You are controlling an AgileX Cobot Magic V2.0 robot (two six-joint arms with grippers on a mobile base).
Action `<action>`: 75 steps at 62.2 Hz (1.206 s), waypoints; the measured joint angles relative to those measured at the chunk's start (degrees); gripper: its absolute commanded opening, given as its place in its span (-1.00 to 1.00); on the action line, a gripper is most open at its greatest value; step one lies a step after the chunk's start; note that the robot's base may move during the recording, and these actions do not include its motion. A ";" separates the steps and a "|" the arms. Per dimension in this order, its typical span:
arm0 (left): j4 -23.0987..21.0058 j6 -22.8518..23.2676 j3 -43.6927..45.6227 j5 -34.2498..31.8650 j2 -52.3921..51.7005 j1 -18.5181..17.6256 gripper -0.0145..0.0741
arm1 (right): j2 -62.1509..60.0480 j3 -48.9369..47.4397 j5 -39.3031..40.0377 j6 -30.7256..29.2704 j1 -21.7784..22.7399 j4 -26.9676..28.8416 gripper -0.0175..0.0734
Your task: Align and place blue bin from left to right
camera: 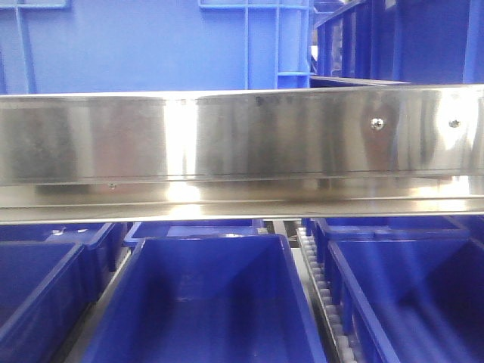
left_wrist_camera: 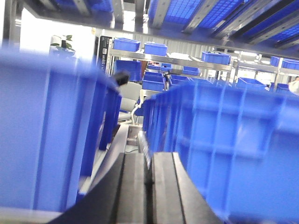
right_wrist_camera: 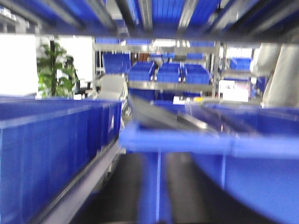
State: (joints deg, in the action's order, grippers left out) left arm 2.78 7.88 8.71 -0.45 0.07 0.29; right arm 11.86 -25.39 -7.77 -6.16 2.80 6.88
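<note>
Open blue plastic bin [camera: 204,302] under a polished steel shelf rail [camera: 242,136].
Front view: the bin fills lower centre. Left wrist: left gripper [left_wrist_camera: 149,161], bottom centre, black fingers pressed together, holding nothing. Right wrist: right gripper [right_wrist_camera: 152,182] straddles a blue wall; blur hides its grip.

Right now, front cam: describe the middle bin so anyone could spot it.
Start at the shiny steel beam spanning the front view; blue bins sit beneath it. The middle bin lies under the beam's centre, a white roller track on its right. Only it shows both side walls; the left bin and right bin are cut off.
</note>
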 measured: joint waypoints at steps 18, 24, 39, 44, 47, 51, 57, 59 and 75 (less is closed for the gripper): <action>3.75 0.14 22.25 16.47 6.97 0.00 0.30 | 9.36 -7.49 -1.12 0.00 -1.45 -0.18 0.61; 3.79 0.14 28.10 19.19 12.88 -0.12 0.31 | 12.92 -10.25 -1.12 0.00 -2.96 -0.79 0.59; 4.00 -0.20 41.28 26.87 29.08 -4.21 0.31 | 25.12 -25.88 -8.97 0.00 -7.89 -1.02 0.59; 4.00 -0.20 45.34 28.53 34.36 -7.86 0.31 | 30.03 -32.99 -13.04 0.00 -10.55 -1.02 0.59; 4.00 -0.31 47.32 29.43 36.82 -9.51 0.31 | 32.35 -36.38 -14.57 0.00 -12.01 -1.02 0.59; 4.00 -0.31 50.62 31.48 40.68 -11.76 0.31 | 36.05 -41.67 -17.10 0.00 -13.81 -1.02 0.59; 4.00 -0.31 56.65 35.72 46.99 -13.85 0.31 | 42.04 -50.17 -21.75 0.00 -16.30 -0.52 0.59; 4.00 -0.31 59.03 37.26 49.27 -14.13 0.31 | 44.24 -53.17 -23.59 0.00 -17.05 -0.42 0.59; 5.28 -0.76 78.24 50.45 65.59 -14.50 0.31 | 60.98 -73.10 -36.06 0.00 -20.25 0.21 0.59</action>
State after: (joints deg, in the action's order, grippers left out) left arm 8.06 7.12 86.95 49.99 65.66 -14.20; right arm 72.84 -98.50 -43.84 -6.16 -17.45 7.09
